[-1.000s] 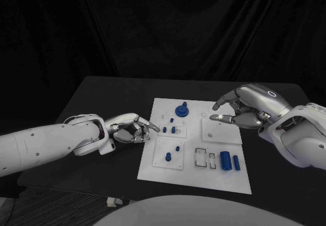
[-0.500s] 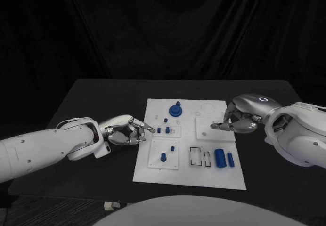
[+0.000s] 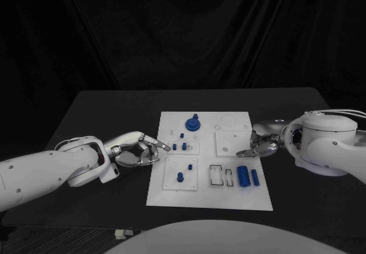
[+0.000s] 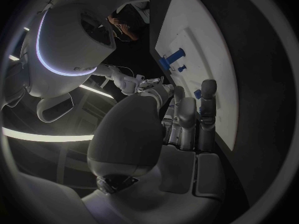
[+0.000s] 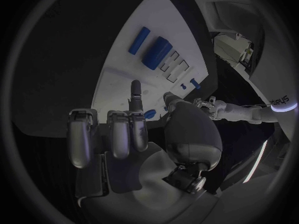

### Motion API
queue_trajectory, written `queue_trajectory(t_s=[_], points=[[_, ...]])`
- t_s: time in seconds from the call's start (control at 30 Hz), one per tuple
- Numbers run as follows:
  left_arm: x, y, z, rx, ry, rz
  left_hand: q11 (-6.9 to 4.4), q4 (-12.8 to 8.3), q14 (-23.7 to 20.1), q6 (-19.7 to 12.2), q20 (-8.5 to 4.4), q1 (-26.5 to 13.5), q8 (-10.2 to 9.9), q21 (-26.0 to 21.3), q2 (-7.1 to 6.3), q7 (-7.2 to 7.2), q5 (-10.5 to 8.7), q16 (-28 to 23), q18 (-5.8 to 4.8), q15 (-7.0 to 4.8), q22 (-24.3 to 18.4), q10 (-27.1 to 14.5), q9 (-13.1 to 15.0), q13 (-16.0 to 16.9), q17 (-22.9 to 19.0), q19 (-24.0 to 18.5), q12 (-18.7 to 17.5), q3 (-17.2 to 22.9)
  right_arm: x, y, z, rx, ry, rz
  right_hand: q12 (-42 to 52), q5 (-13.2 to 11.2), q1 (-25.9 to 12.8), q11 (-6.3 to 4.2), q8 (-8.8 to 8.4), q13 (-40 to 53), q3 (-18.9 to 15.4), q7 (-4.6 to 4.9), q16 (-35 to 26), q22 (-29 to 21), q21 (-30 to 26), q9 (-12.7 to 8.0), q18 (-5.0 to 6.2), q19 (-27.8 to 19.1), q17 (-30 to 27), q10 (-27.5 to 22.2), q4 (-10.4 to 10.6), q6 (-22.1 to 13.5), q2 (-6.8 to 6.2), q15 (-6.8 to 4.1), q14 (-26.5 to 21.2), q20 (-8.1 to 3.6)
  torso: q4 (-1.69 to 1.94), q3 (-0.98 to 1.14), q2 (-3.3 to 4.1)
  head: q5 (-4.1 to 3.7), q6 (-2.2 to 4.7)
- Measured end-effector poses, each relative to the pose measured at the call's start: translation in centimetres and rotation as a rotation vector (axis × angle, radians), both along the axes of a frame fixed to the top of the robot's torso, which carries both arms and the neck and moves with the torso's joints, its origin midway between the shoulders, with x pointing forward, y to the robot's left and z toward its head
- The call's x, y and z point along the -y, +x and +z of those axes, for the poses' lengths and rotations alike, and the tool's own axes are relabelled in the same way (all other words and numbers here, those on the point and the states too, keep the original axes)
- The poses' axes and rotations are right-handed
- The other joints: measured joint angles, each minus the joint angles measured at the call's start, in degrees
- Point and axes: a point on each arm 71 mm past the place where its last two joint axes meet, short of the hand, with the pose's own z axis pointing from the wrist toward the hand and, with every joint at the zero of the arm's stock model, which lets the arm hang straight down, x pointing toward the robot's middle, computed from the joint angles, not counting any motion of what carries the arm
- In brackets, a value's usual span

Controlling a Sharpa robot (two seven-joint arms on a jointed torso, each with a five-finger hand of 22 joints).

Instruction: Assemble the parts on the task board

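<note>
The white task board (image 3: 229, 198) lies mid-table. On it are a round blue part (image 3: 193, 124), small blue pegs (image 3: 179, 146), two more pegs (image 3: 184, 174) and two blue cylinders (image 3: 248, 176). My left hand (image 3: 137, 150) hovers at the board's left edge with its fingers curled in, holding nothing. My right hand (image 3: 263, 144) sits at the board's right edge; one finger (image 5: 136, 97) reaches out over the board (image 5: 134, 69) and the others are bent. The cylinders (image 5: 156, 50) lie nearer to me than that finger. The left wrist view has my left hand (image 4: 187, 119) beside the board (image 4: 206, 45).
The black table (image 3: 99, 116) spreads wide on both sides of the board, and black curtains hang behind it. Empty slots (image 3: 221, 176) lie beside the cylinders, and a square white plate (image 3: 231, 142) sits near my right hand.
The camera has shifted. My right hand has come down from above the board's far right part to its right edge. My left hand has stayed at the left edge.
</note>
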Motion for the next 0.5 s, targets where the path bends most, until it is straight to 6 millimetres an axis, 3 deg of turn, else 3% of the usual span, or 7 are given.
queue_trajectory(t_s=[0.23, 0.3, 0.37, 0.5], points=[[-0.1, 0.2, 1.6, 0.040, -0.010, 0.005, 0.00, 0.0, 0.0, 0.0, 0.00, 0.0, 0.0, 0.0, 0.00, 0.00, 0.00, 0.0, 0.00, 0.00, 0.0, 0.0, 0.0, 0.0, 0.0, 0.0, 0.0, 0.0, -0.7, 0.8, 0.3, -0.039, 0.008, -0.016, 0.0, 1.2, 0.6, 0.56, -2.74, 0.0, 0.5, 1.15, 0.0, 0.0, -3.9, -1.4, 0.01, 0.0, 0.0, -0.1, -0.2, -1.8, 0.55, 0.00, 0.0, 0.00, 0.02, -0.01, 0.01, -0.03, 0.00], [0.0, 0.3, 2.1, 0.051, -0.014, 0.005, 0.00, 0.0, 0.0, 0.0, 0.00, 0.0, 0.0, 0.0, 0.00, 0.00, 0.00, 0.0, 0.00, 0.00, 0.0, 0.0, 0.0, 0.0, 0.0, 0.0, 0.0, 0.0, -0.8, 1.1, 0.2, -0.049, 0.011, -0.023, 0.0, 1.4, 1.5, 0.97, -3.49, 0.0, 0.5, 1.39, 0.0, 0.0, -5.0, -1.7, 0.89, 0.0, 0.0, -0.1, -0.2, -2.6, 0.33, 0.20, 0.2, 0.02, 0.03, -0.01, 0.01, 0.02, 0.00], [0.1, 0.4, 2.5, 0.061, -0.016, 0.004, 0.00, 0.0, 0.0, 0.0, 0.00, 0.0, 0.0, 0.0, 0.00, 0.00, 0.00, 0.0, 0.00, 0.00, 0.0, 0.0, 0.0, 0.0, 0.0, 0.0, 0.0, 0.0, -1.0, 1.3, 0.1, -0.061, 0.017, -0.028, 0.0, 1.4, 2.1, 0.96, -4.37, 0.0, 0.5, 1.75, 0.0, 0.0, -5.1, -2.2, 0.98, 0.3, 0.0, -0.1, -0.2, -3.6, 0.20, 0.45, 0.0, 0.31, 0.03, -0.01, 0.01, 0.07, 0.00], [0.3, 0.4, 2.8, 0.069, -0.020, 0.001, 0.00, 0.0, 0.0, 0.0, 0.00, 0.0, 0.0, 0.0, 0.00, 0.00, 0.00, 0.0, 0.00, 0.00, 0.0, 0.0, 0.0, -0.1, 0.0, 0.0, 0.0, 0.0, -1.5, 1.6, -0.1, -0.088, 0.028, -0.034, 0.0, 1.4, 2.0, 1.14, -4.60, 0.0, 0.5, 1.94, 0.0, 0.0, -5.1, -2.4, 0.98, 0.3, 0.0, 0.1, -0.2, -3.8, 0.21, 0.65, 0.2, 0.31, 0.03, -0.01, 0.01, -0.18, 0.00]])
